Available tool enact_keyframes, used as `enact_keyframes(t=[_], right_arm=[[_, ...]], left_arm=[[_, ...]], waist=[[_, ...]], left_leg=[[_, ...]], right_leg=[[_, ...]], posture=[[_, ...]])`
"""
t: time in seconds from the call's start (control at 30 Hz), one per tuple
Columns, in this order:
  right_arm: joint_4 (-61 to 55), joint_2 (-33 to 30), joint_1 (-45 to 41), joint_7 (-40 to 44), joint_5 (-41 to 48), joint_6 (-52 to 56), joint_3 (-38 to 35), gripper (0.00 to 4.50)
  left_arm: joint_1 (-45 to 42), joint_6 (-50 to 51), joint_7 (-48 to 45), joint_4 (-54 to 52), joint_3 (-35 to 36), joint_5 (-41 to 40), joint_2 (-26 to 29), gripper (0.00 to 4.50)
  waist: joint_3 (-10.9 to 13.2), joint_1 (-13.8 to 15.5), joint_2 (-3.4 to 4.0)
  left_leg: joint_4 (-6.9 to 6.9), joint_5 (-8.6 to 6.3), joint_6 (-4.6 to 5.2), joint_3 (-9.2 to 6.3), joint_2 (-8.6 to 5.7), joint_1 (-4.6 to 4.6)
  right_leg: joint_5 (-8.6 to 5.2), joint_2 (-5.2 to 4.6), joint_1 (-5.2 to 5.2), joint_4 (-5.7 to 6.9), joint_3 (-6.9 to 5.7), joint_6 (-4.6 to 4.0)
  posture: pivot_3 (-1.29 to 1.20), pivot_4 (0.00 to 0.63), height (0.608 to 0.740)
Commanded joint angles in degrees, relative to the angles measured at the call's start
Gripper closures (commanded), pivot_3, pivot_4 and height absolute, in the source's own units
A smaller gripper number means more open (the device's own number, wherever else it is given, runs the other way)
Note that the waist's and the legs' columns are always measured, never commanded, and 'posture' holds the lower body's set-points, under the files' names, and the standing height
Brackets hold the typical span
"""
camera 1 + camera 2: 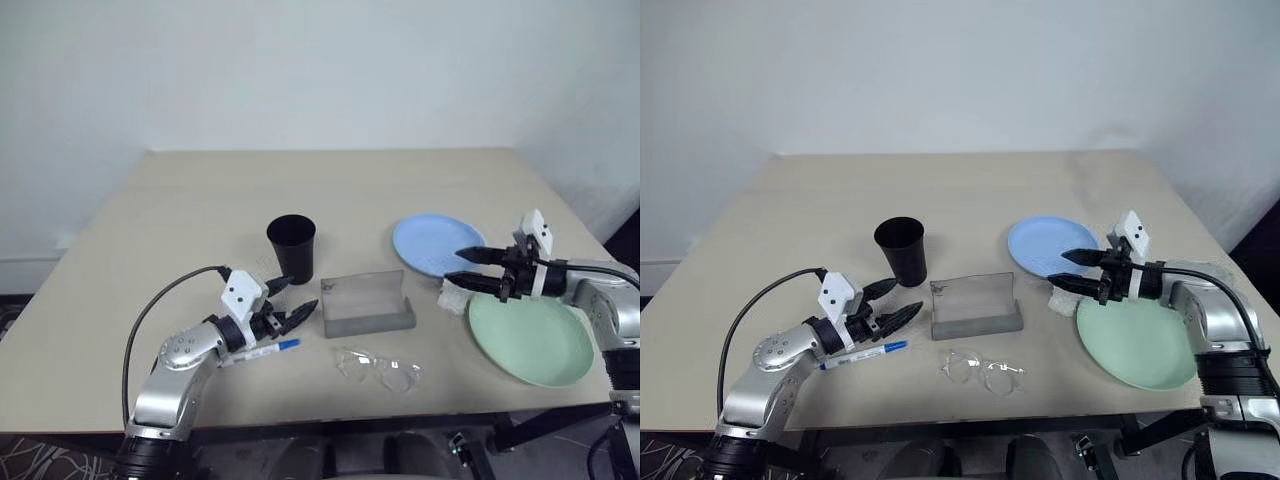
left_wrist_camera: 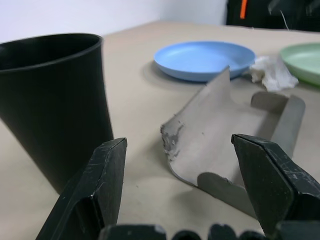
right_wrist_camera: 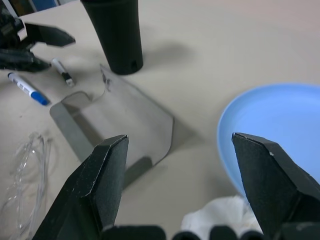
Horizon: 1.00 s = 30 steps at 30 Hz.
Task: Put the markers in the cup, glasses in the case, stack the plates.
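The grey case (image 1: 366,305), lid raised, is taken as landmark. Behind-left stands the black cup (image 1: 291,248); a blue-capped marker (image 1: 262,352) lies left, the clear glasses (image 1: 378,368) in front, the plates (image 1: 436,243) right. The left gripper (image 1: 293,302) and right gripper (image 1: 462,267) are held wide apart, empty. Bare table (image 1: 300,180) is seen behind.

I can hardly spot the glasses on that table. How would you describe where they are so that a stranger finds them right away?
Start at the grey case standing open in the middle of the table, right of the black cup. The glasses lie just in front of it, near the table's front edge. They are clear and nearly see-through, unlike the crumpled white tissue between the two plates.
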Motion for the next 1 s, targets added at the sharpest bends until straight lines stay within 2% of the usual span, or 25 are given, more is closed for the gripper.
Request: enact_keyframes(t=[0.03, 0.4, 0.77, 1.0], right_arm=[[1.12, -0.31, -2.67, 0.35, 0.38, -1.90, -1.06, 0.90], [4.14, -0.07, -3.87, -1.37, -1.03, -3.94, -0.76, 0.90], [-0.12, -5.28, 5.11, -4.71, -2.36, -2.70, -3.43, 0.90], [-1.97, -11.03, 6.85, -2.79, -0.62, 0.53, -5.90, 0.90]], left_arm=[[-1.25, -1.91, -0.14, -0.52, 0.64, 0.20, 0.39, 0.98], [0.21, -2.34, 0.15, -1.55, 1.43, -0.03, 1.31, 0.98], [0.58, -0.59, -0.81, -1.74, 3.69, -3.17, 2.60, 0.98], [-0.65, -0.45, -2.34, -0.15, 3.31, -2.84, 3.41, 0.98]], waist=[[0.00, 0.01, 0.00], [0.00, 0.02, 0.00], [0.01, 0.04, 0.05], [0.03, 0.07, 0.07]], left_leg=[[0.01, 0.01, 0.01, 0.00, 0.00, -0.01], [0.02, -0.01, 0.02, -0.01, -0.03, -0.05], [0.00, -0.02, 0.01, -0.02, -0.02, -0.07], [0.08, 0.01, 0.05, 0.03, -0.01, -0.04]], right_leg=[[0.00, 0.00, 0.00, 0.00, 0.00, 0.00], [0.01, -0.04, -0.01, -0.02, 0.01, 0.01], [0.01, -0.06, -0.04, -0.02, 0.02, 0.01], [-0.01, -0.05, 0.01, -0.02, 0.02, 0.04]], posture=[[0.00, 0.000, 0.740], [0.00, 0.000, 0.740], [0.00, 0.000, 0.740], [0.00, 0.000, 0.740]])
